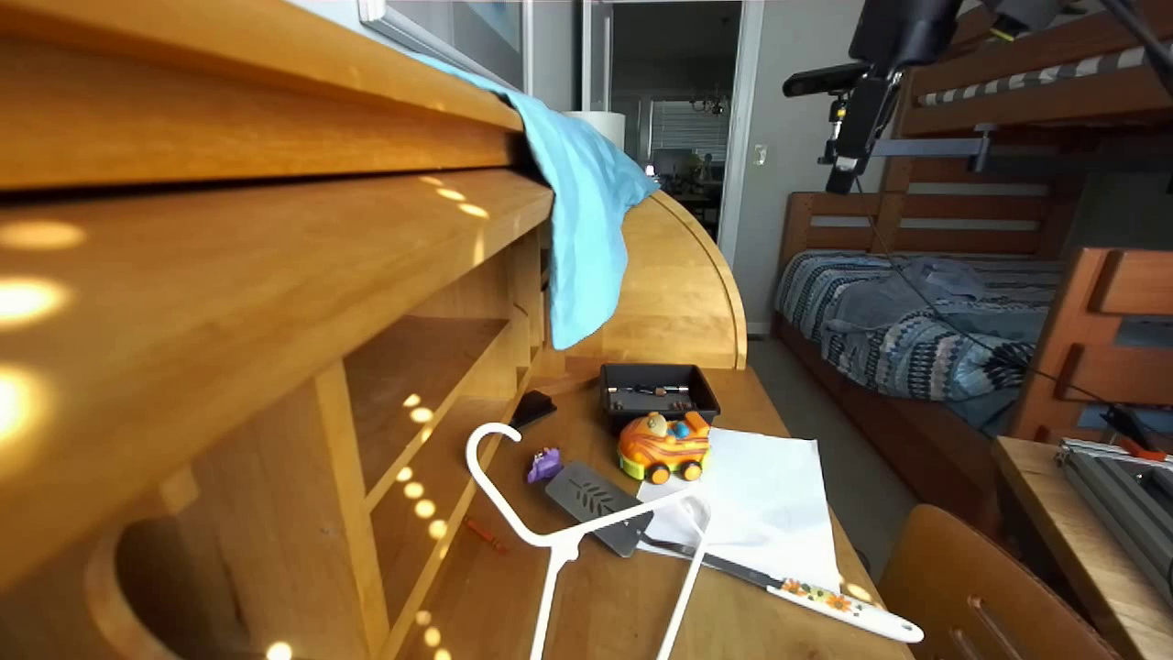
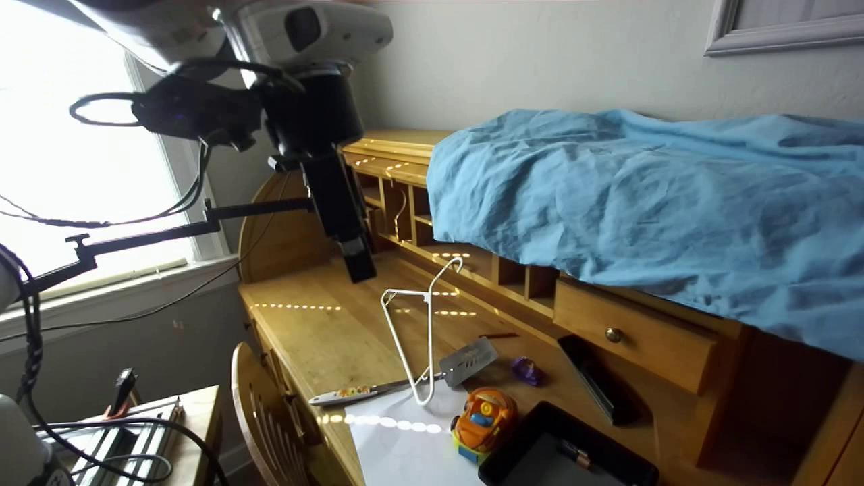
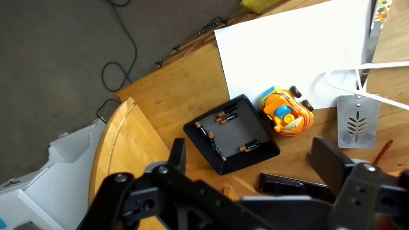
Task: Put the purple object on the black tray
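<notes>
The small purple object [image 1: 544,465] lies on the desk beside the spatula blade, and it also shows in an exterior view [image 2: 527,371]. In the wrist view only a sliver of it [image 3: 309,153] shows past a finger. The black tray [image 1: 660,374] stands on the desk beside the orange toy; it also shows in an exterior view [image 2: 540,432] and in the wrist view [image 3: 236,131], with several batteries in it. My gripper [image 3: 249,143] is open and empty, its fingers wide apart. It hangs high above the desk in both exterior views [image 1: 848,174] [image 2: 360,265].
An orange-and-yellow toy [image 1: 664,446] touches or nearly touches the tray. A white hanger [image 1: 559,550] stands up over a spatula [image 1: 596,504] and white paper [image 1: 770,495]. A black object [image 2: 601,381] lies by the cubbies. A blue cloth [image 2: 607,202] hangs over the hutch.
</notes>
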{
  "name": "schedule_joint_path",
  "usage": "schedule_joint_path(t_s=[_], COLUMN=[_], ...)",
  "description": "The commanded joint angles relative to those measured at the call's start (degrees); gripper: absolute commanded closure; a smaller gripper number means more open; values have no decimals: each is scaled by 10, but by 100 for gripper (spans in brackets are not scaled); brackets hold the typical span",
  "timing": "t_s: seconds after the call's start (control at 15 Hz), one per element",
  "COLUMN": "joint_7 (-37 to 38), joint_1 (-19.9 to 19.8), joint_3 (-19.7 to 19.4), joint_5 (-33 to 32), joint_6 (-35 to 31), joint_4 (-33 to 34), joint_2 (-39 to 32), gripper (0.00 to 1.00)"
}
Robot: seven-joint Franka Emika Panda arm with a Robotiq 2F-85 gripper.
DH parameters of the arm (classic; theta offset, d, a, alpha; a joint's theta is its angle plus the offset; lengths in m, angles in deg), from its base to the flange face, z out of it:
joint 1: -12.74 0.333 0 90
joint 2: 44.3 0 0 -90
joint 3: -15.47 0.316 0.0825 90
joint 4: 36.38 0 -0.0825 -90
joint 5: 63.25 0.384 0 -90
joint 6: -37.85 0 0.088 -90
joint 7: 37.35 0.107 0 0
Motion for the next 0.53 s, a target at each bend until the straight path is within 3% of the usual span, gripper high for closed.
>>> schedule_joint_path(t_s=[0.0,0.33,0.4,0.47], joint_7=[27,56,39,40], joint_1=[-2,2,10,12], joint_3=[13,25,13,12], joint_5=[-29,-49,-33,-34], joint_6=[-64,-71,-71,-71], joint_4=[-14,-5,-18,-17], joint_2=[-64,-154,-122,-134], gripper=[0,0,0,0])
